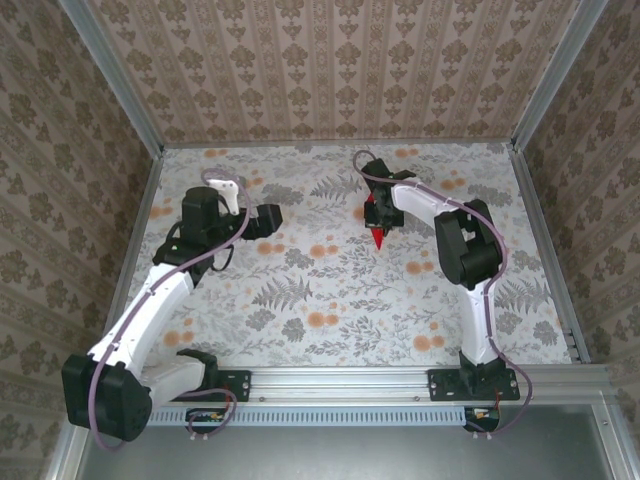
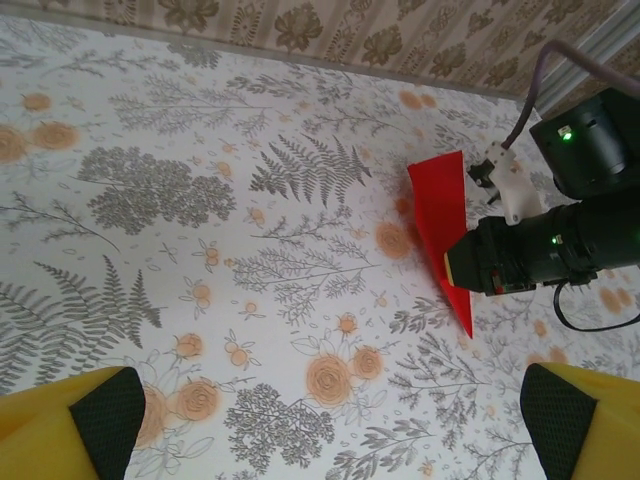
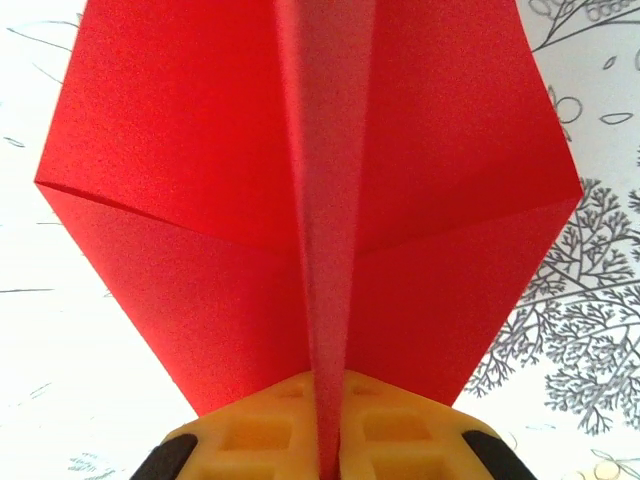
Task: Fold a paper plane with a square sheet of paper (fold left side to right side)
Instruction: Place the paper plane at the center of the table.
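Top external view: the right gripper (image 1: 374, 207) reaches to the far middle of the bench (image 1: 330, 290). The paper plane (image 1: 379, 228) hangs from it as a narrow red dart, nose toward the near edge. The left gripper (image 1: 268, 218) sits well apart to the left, over the flowered surface. No tray or box stands on the bench.

Left wrist view: the left fingers (image 2: 100, 415) stand spread to the frame's lower corners, wide apart, with nothing between them. I judge that this arm takes no part in the hold. Ahead, the plane (image 2: 440, 215) shows as a slim red wedge clamped in the right arm's dark head. Whether its nose touches the bench I cannot tell.

Right wrist view: the right fingers (image 3: 250, 440) are pinched together on the plane's centre crease. The raised keel runs up between them, and the two wings spread flat to either side. Gripping the keel probably keeps the left-to-right fold pressed closed and the wings even.
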Tool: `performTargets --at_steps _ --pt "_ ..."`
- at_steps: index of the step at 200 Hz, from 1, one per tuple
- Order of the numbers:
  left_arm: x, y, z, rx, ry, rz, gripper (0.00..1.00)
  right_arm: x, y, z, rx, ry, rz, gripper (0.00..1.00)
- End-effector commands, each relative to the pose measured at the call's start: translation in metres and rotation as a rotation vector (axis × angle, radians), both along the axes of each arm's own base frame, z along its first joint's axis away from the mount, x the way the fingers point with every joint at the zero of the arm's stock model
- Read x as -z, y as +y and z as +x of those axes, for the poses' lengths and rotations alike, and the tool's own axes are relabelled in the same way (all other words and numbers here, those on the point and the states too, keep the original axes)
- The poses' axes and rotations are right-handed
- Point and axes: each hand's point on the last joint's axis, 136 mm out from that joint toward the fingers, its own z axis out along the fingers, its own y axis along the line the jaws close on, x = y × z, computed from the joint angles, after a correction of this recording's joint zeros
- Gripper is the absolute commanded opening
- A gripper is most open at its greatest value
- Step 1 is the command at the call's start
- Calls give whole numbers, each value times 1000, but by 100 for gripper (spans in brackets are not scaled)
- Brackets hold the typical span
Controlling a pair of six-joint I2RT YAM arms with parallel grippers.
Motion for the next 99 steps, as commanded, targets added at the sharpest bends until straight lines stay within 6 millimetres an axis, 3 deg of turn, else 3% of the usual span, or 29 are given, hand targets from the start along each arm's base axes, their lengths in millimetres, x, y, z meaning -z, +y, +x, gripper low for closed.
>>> performTargets --at_steps 1,53,99 --pt "-10 9 0 -20 -30 33 100 5 -4 -6 -21 53 -28 12" --pt "-10 11 -1 -24 -23 46 100 8 0 -11 -43 77 -7 24" --pt "-11 14 2 -41 -12 37 100 -8 -3 -11 -56 51 -21 28"
